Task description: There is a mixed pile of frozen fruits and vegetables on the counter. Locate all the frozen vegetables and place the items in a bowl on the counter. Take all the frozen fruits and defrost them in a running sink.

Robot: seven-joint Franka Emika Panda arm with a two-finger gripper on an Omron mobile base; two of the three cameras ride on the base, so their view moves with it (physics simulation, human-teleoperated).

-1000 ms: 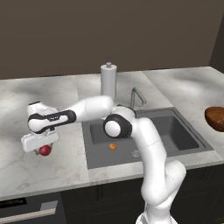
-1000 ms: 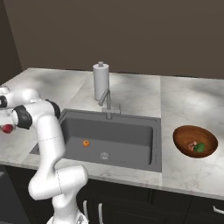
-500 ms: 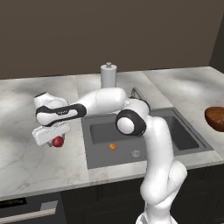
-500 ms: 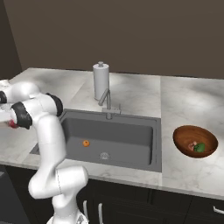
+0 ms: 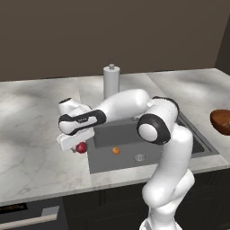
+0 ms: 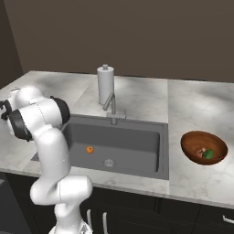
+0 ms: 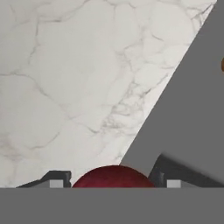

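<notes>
My gripper (image 5: 80,147) is shut on the small red apple (image 5: 81,147), held above the marble counter (image 5: 36,148) right at the left rim of the dark-grey sink (image 5: 121,134). In the hand view the apple (image 7: 113,176) sits between my two dark fingertips (image 7: 56,178), with counter (image 7: 65,78) to the left and sink basin (image 7: 188,122) to the right. The small orange (image 5: 116,151) (image 6: 90,149) lies on the sink floor near the silver drain (image 6: 109,162). The wooden bowl (image 6: 204,147) on the right counter holds the green piece (image 6: 208,154) and the mushroom (image 6: 199,151).
A tall paper-towel cylinder (image 5: 111,81) stands behind the sink, beside the thin silver faucet (image 6: 112,106). My own arm arches over the sink's left half. Dark cabinet fronts run below the counter edge.
My gripper has carried the red apple rightward across the counter, from well left of the sink to its left rim. The orange and bowl have stayed put.
</notes>
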